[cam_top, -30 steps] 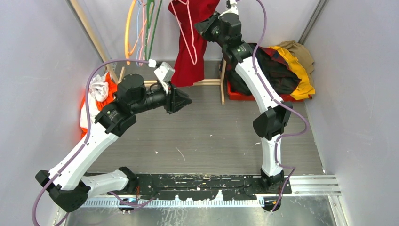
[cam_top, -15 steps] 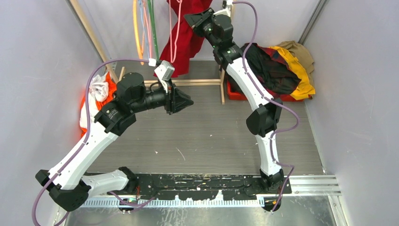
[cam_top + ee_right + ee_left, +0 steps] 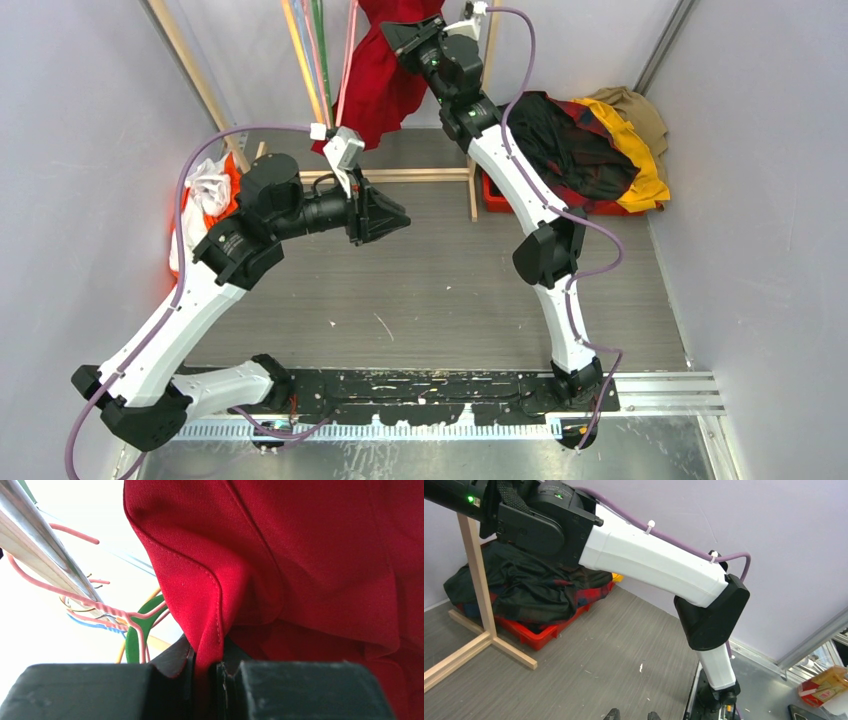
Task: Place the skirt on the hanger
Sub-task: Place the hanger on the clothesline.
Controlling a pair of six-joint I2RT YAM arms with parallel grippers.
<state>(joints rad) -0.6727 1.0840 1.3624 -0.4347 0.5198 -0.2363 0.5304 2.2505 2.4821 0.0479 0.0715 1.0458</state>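
Right end effector (image 3: 205, 672): clamped shut on a fold of the skirt (image 3: 310, 555); red cloth fills the slit between its fingers
Left end effector (image 3: 398, 215): mid-frame over the desk (image 3: 440, 290), holding nothing; only its tips show at the bottom edge of its wrist view, so I cannot tell its opening
Skirt: hangs at top centre of the overhead view, beside the coloured hangers (image 3: 320, 60)
Right wrist only: pink hanger wire (image 3: 100, 607) just left of the fold
Left wrist only: red bin (image 3: 549, 630) of dark clothes behind the wooden stand (image 3: 479, 595)
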